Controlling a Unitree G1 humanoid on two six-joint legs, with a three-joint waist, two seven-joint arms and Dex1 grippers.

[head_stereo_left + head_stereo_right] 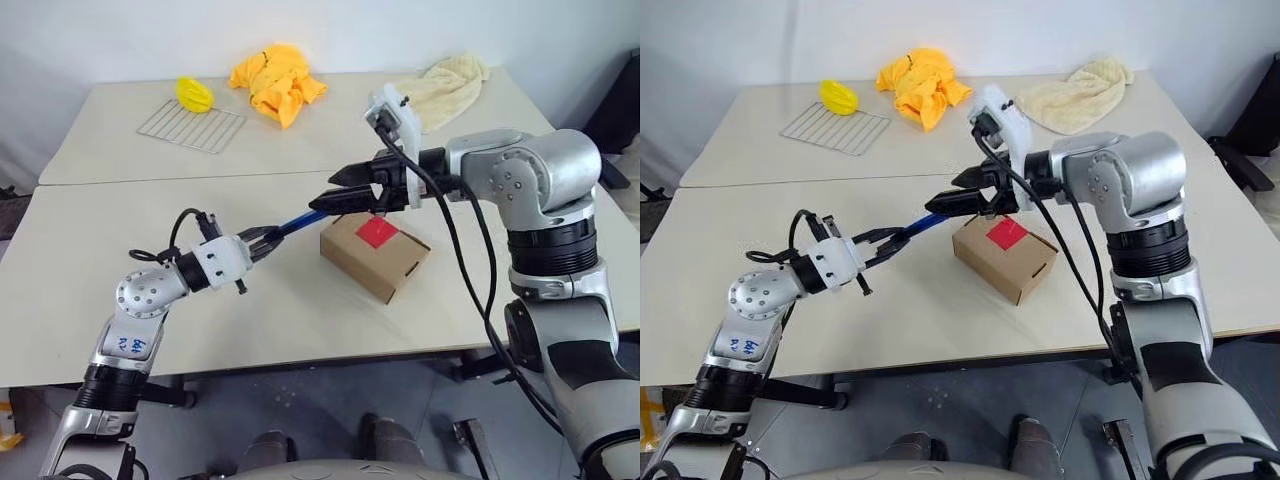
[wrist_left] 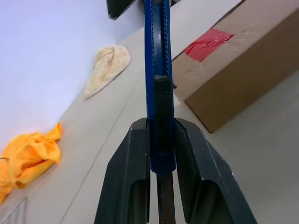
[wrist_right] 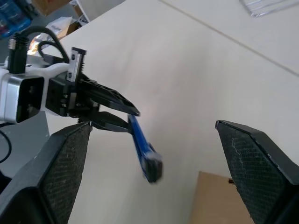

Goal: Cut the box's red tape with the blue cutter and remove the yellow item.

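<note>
Left tool (image 1: 262, 240) clamps the blue cutter (image 1: 298, 221) above the worktop (image 1: 280, 300), while right tool (image 1: 345, 190), fingers spread apart, hovers over the box (image 1: 372, 262) bearing red tape (image 1: 378, 232).

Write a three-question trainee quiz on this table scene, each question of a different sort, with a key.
1. True or false: the left gripper is shut on the slim blue pen-shaped cutter.
2. Multiple choice: the right gripper is A) shut on the cutter, B) open, its fingers apart, C) shut on the small brown cardboard box.
3. Fill in: the strip of bright red tape sits on the box's ____ face.

Key: 1 true. 2 B. 3 top.
</note>
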